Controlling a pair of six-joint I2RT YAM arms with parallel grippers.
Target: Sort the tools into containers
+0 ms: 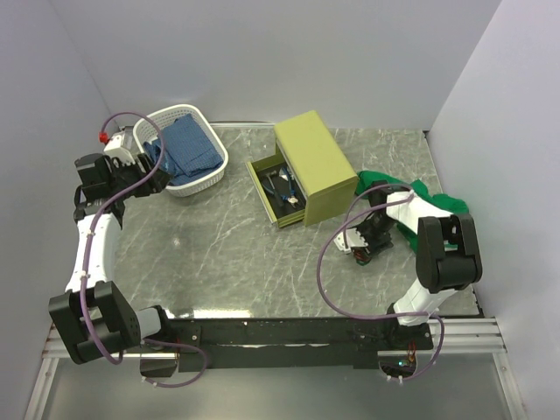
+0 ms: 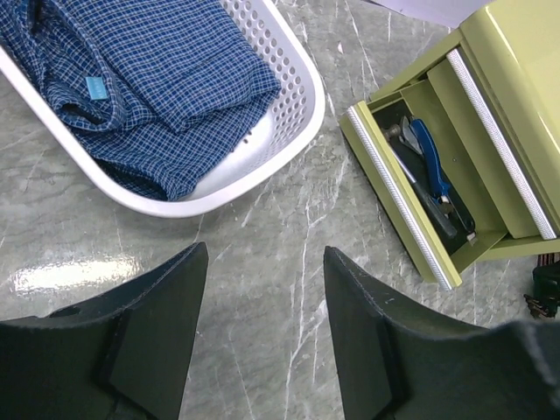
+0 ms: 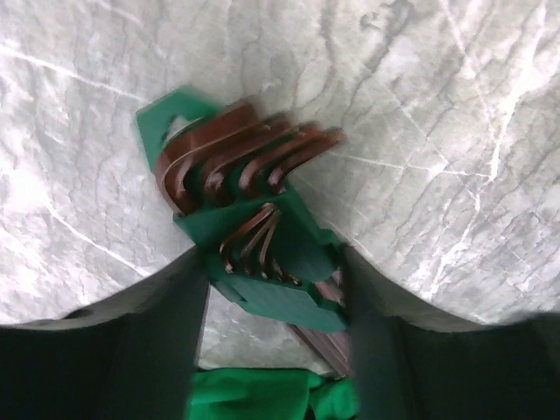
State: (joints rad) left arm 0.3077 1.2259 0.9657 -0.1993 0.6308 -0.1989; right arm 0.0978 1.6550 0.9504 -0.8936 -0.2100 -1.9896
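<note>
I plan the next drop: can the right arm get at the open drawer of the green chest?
Probably yes. The drawer is open upward, but the chest stands between it and the right gripper, which holds the hex key set; it must pass over or around.

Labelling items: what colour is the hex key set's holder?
Green hex key holder, best in right wrist view.

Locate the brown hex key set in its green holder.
Right wrist view: hex key set held in the right gripper, right of the olive-green metal chest, by the green cloth.
</note>
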